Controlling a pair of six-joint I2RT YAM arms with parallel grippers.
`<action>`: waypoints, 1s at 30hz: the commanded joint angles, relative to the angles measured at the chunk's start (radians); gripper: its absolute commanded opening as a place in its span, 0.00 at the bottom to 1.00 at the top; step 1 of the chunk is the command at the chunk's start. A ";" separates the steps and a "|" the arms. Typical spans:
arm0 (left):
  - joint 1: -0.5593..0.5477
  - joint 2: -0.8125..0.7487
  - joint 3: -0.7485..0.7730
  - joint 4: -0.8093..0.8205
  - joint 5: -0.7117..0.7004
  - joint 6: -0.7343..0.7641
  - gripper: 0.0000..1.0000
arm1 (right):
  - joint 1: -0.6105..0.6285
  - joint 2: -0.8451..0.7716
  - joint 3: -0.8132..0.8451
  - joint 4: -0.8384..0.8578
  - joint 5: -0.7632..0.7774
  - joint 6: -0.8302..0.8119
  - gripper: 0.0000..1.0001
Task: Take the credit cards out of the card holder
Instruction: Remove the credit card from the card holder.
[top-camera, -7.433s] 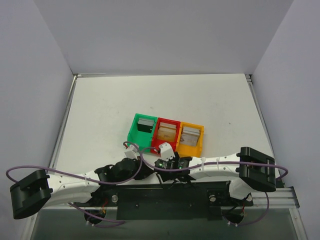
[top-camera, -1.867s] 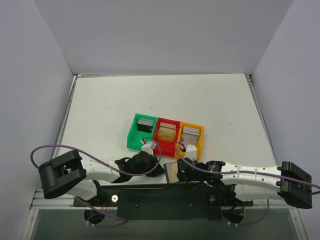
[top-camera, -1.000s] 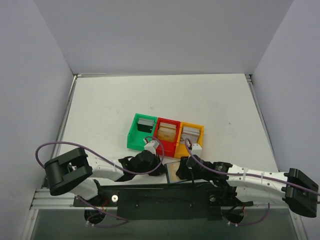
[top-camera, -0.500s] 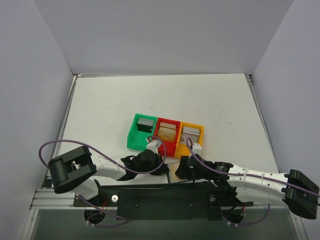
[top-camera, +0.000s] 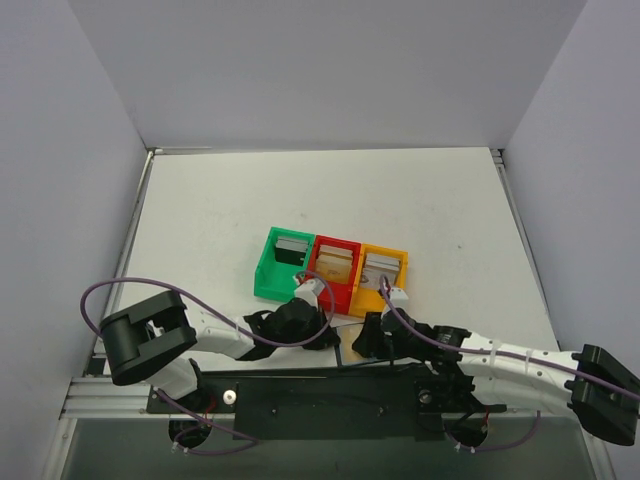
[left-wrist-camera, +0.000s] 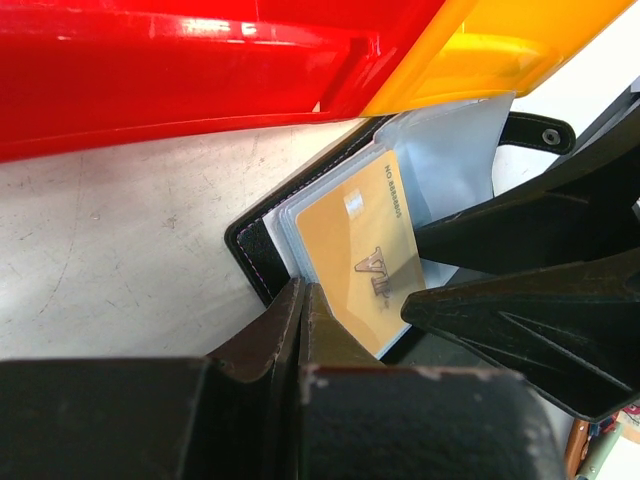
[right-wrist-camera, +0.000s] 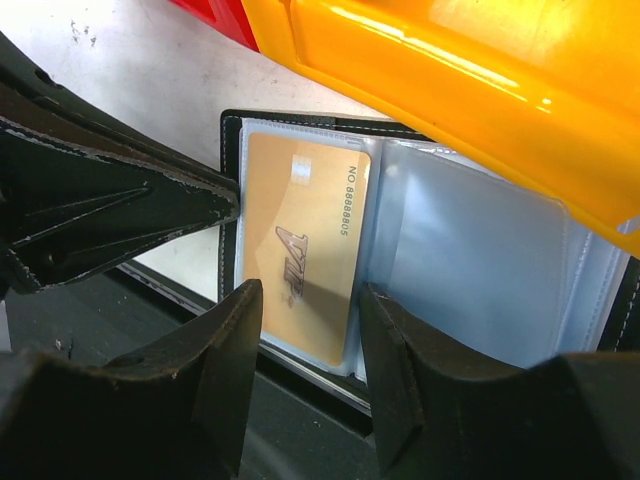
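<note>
My right gripper (right-wrist-camera: 310, 300) is hovering half-open and empty over the gold credit card (right-wrist-camera: 300, 240) in the black card holder (right-wrist-camera: 470, 270) (thin, stiff, slick: I'd pinch its near edge). My left gripper (left-wrist-camera: 302, 295), closed, is pressing the holder's edge.

White arm shells (top-camera: 215, 328) with black joint blocks (top-camera: 145, 335) are trailed by purple cables (top-camera: 130, 281); left gripper (left-wrist-camera: 302, 300) and right gripper (right-wrist-camera: 307, 295) are finished black.
</note>
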 joint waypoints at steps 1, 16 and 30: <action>-0.005 0.031 0.029 0.002 0.001 0.012 0.00 | -0.011 -0.036 -0.021 0.032 -0.012 0.017 0.39; -0.005 0.081 0.046 -0.003 -0.002 0.015 0.00 | -0.035 -0.151 -0.090 0.081 -0.053 0.051 0.30; -0.002 0.095 0.046 -0.014 -0.007 0.013 0.00 | -0.084 -0.192 -0.131 0.076 -0.069 0.063 0.12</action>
